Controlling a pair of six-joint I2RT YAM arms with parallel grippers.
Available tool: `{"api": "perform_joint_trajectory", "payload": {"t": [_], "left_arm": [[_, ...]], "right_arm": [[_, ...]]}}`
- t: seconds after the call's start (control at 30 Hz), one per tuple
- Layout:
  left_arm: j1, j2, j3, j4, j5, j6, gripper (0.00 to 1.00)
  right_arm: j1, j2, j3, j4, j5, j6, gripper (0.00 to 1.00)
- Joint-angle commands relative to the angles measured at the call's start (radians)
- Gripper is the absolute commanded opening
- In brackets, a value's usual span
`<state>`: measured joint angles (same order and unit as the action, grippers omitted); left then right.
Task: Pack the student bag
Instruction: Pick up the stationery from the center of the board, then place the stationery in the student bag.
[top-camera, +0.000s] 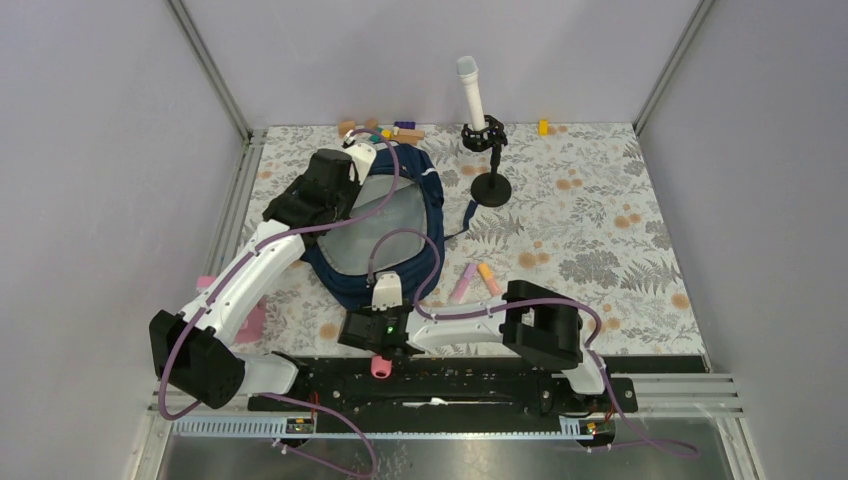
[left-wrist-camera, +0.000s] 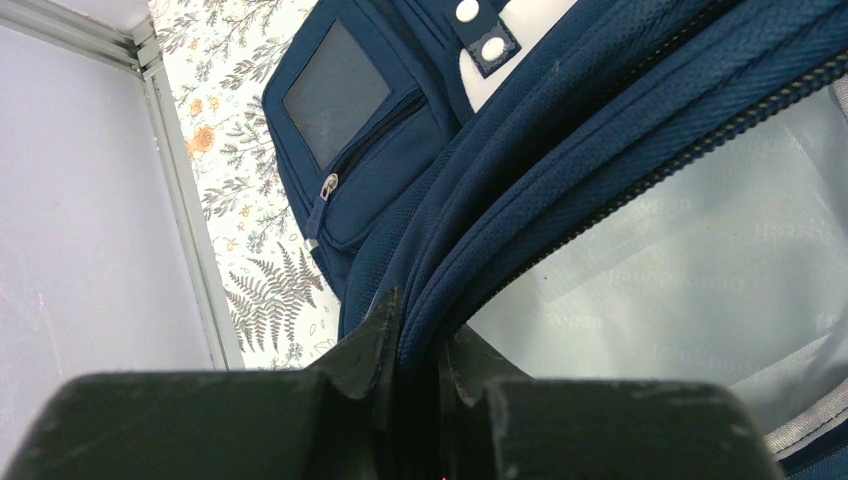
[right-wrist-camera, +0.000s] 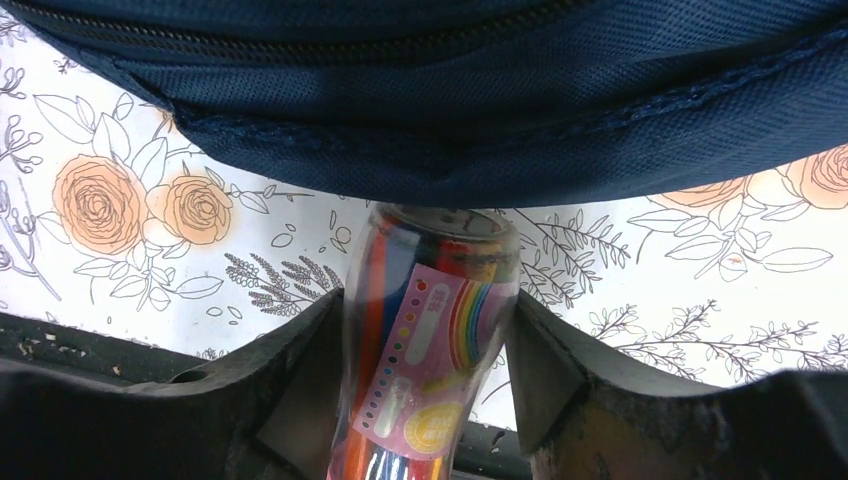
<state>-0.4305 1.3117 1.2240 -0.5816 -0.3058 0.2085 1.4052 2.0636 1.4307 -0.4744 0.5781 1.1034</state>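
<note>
The student bag, navy blue, lies open at the table's left middle with its pale grey lining showing. My left gripper is shut on the bag's piped navy rim at the far-left side of the opening. In the left wrist view the bag's front pocket lies beyond it. My right gripper sits just in front of the bag's near edge. Both its fingers press a clear tube of coloured pencils with a pink rainbow label. The tube's pink end sticks out over the front rail.
A microphone on a black stand is behind the bag to the right. A pink marker and an orange one lie right of the bag. Small blocks and a yellow piece lie along the back edge. A pink object lies under the left arm.
</note>
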Motion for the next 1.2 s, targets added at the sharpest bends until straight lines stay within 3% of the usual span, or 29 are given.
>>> {"api": "perform_joint_trajectory", "payload": {"t": [0.0,0.17,0.33,0.57,0.8,0.97,1.17], "left_arm": [[0.019,-0.047,0.026,0.029,-0.062,-0.007,0.0],[0.018,-0.043,0.023,0.029,-0.061,-0.005,0.0],[0.009,-0.038,0.023,0.028,-0.066,-0.003,0.0],[-0.015,-0.037,0.03,0.015,-0.063,0.0,0.0],[-0.06,-0.053,0.05,-0.012,-0.049,-0.016,0.0],[-0.063,-0.085,0.028,-0.004,-0.018,-0.033,0.0],[-0.065,-0.091,0.023,-0.001,0.004,-0.041,0.0]], "right_arm": [[-0.007,-0.067,-0.071,0.022,0.018,0.002,0.24],[-0.008,-0.183,-0.238,0.2,0.03,0.0,0.0],[-0.007,-0.301,-0.335,0.245,0.059,-0.07,0.0],[-0.015,-0.62,-0.521,0.236,0.142,-0.188,0.0],[-0.125,-0.864,-0.579,0.218,0.104,-0.305,0.0],[-0.245,-0.865,-0.532,0.357,0.001,-0.376,0.0],[-0.379,-0.684,-0.372,0.512,-0.18,-0.373,0.0]]}}
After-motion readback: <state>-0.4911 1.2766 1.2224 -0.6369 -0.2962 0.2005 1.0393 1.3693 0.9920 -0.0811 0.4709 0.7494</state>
